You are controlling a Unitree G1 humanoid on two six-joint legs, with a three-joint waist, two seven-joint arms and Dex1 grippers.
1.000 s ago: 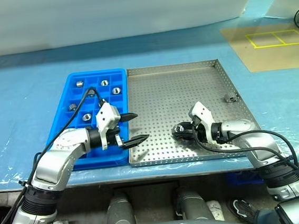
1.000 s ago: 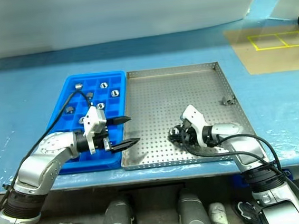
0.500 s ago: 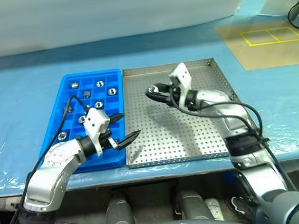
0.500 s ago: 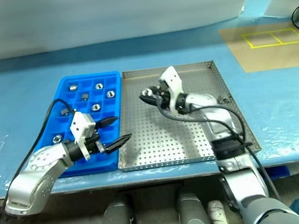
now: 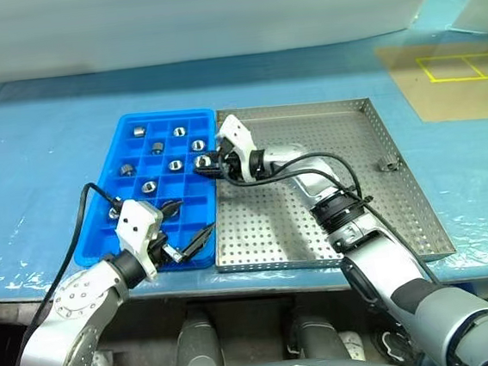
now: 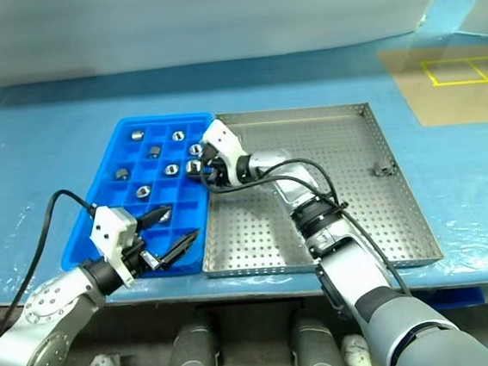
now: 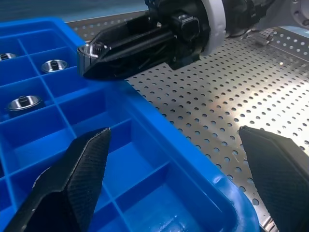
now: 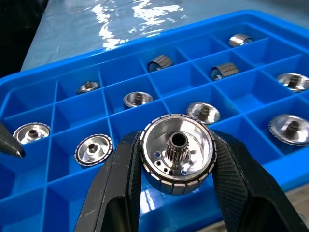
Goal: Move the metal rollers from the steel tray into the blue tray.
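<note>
The blue tray [image 5: 98, 236] lies left of the steel tray [image 5: 359, 215], their edges touching. Several metal rollers [image 5: 148, 187] sit one to a compartment in the blue tray, mostly in its far half. My right gripper [image 5: 202, 164] reaches leftward across the steel tray and is shut on one roller [image 8: 177, 159], held just above the blue tray's right edge. In the right wrist view the roller's ribbed rim and hollow hub face the camera. My left gripper [image 5: 194, 218] stands open with nothing in it over the blue tray's near right corner.
A small metal piece [image 5: 388, 166] lies by the steel tray's right rim. Blue plastic sheeting [image 5: 35, 168] covers the table around both trays. A tan mat with yellow lines [image 5: 458, 76] lies at the far right.
My right gripper has carried the roller leftward from the near middle of the steel tray to the blue tray's right edge. My left gripper drew back toward the near corner, still open.
</note>
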